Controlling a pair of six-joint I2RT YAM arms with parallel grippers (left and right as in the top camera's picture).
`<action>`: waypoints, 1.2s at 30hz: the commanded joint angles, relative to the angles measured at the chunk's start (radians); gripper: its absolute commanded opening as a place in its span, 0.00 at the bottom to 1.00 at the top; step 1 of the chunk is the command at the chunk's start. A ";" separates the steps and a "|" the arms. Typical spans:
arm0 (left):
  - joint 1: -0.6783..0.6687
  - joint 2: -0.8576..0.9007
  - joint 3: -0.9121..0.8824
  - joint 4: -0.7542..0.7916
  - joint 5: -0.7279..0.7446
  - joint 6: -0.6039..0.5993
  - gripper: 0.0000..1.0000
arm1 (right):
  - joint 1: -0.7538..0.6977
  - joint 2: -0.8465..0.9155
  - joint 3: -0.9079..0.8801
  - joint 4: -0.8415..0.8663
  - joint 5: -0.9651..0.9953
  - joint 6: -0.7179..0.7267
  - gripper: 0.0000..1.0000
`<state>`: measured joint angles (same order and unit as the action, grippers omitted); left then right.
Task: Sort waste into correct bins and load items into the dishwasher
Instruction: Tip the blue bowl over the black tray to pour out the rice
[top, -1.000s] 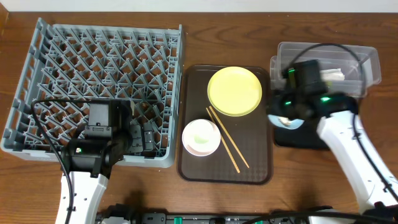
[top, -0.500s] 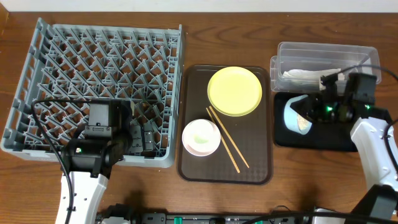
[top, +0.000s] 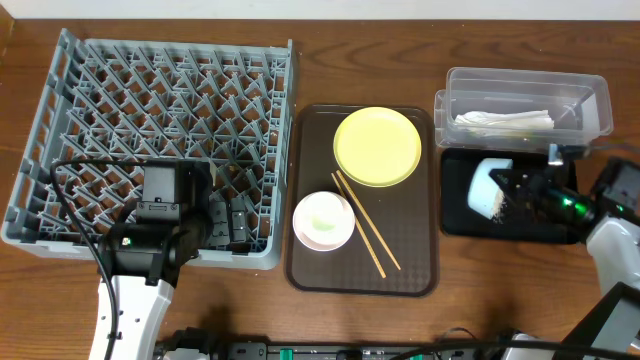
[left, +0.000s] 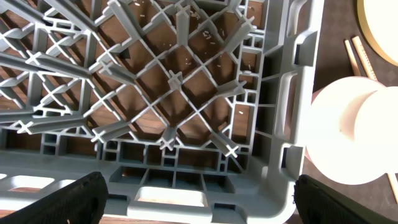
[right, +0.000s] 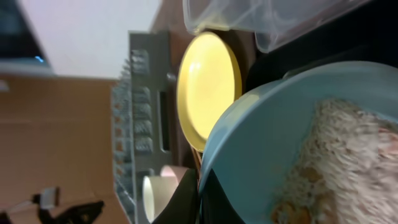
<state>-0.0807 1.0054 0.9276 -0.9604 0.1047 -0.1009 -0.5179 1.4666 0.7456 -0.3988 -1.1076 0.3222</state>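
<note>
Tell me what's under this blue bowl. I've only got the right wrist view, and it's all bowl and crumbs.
Observer: The right gripper holds the light blue bowl tipped on its side over the black tray.
Operator: Where's the napkin?
Observer: The white napkin lies inside the clear tub, just behind that tray.
Operator: And the left arm?
Observer: The left gripper is open and empty, over the near right corner of the dish rack.

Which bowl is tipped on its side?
The light blue bowl, held tilted over the black tray; the whitish bowl sits upright on the brown tray.
</note>
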 joint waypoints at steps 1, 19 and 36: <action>-0.003 -0.001 0.023 0.000 -0.008 -0.002 0.98 | -0.053 0.000 -0.035 0.038 -0.102 0.080 0.01; -0.003 -0.001 0.023 0.000 -0.008 -0.002 0.98 | -0.260 0.000 -0.056 0.157 -0.237 0.243 0.01; -0.003 -0.001 0.023 0.000 -0.008 -0.002 0.98 | -0.314 0.109 -0.056 0.343 -0.452 0.291 0.01</action>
<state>-0.0807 1.0054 0.9276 -0.9607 0.1047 -0.1013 -0.8299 1.5562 0.6899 -0.0586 -1.4948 0.5999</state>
